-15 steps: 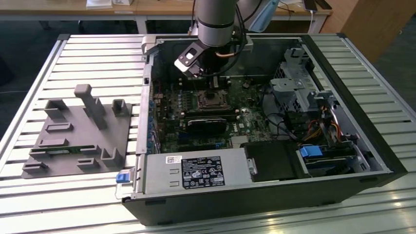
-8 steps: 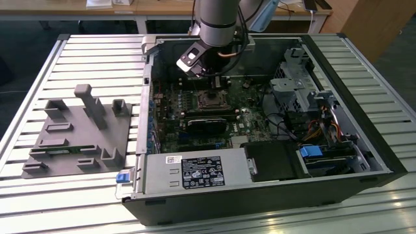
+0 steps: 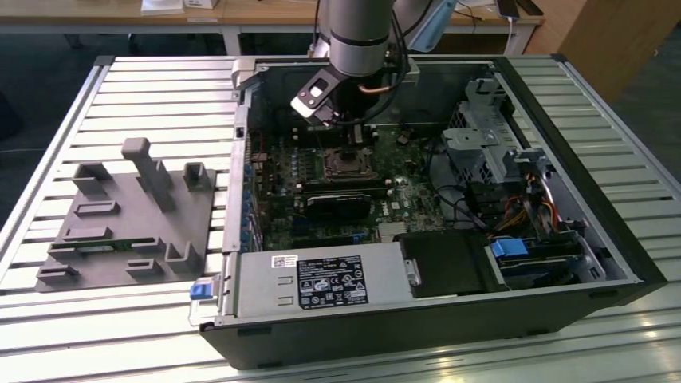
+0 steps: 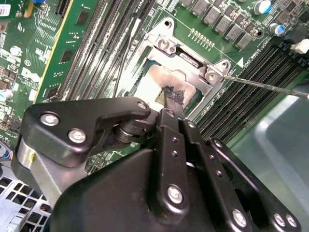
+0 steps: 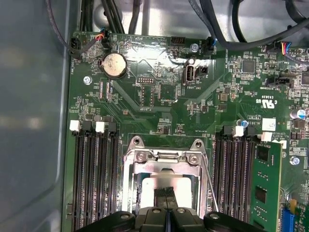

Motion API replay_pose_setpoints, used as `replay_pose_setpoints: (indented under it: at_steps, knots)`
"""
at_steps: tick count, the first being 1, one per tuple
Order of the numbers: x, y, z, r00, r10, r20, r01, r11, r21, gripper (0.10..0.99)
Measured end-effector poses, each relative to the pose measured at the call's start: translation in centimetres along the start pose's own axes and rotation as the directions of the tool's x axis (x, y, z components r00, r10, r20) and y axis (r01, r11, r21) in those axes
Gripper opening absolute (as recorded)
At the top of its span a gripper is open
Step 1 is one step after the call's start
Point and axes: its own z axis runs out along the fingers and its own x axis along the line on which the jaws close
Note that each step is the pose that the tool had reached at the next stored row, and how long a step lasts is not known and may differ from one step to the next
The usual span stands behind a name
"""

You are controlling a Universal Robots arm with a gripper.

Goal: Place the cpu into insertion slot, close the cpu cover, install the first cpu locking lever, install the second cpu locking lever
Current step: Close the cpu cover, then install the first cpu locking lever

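Note:
The insertion slot [image 3: 346, 165] lies in the middle of the motherboard inside the open computer case. In both wrist views the cpu [image 5: 161, 180] [image 4: 153, 81] sits in it, its silver top showing through the cut-out of the cpu cover [image 5: 166, 157] [image 4: 193, 60], which lies flat over it. My gripper [image 5: 166, 190] [image 4: 172, 94] [image 3: 356, 134] is shut, fingertips together, and rests on or just above the cpu's top. A thin metal locking lever [image 5: 208, 181] [image 4: 265, 86] runs along one side of the socket; whether it is latched I cannot tell.
Long black memory slots [image 5: 94, 174] flank the socket, and a green card [image 5: 265, 186] stands beside them. In the exterior view a black block [image 3: 343, 203], the power supply [image 3: 319, 283] and the drive cage [image 3: 490, 144] crowd the case. A grey fixture [image 3: 127, 215] lies outside it.

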Motion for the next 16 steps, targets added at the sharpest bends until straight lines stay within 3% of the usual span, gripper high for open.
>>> replay_pose_setpoints:
  at_steps: [16]
  knots:
    - [-0.01,0.24,-0.13,1.0,0.0,-0.0034,0.0,1.0,0.0,0.106]
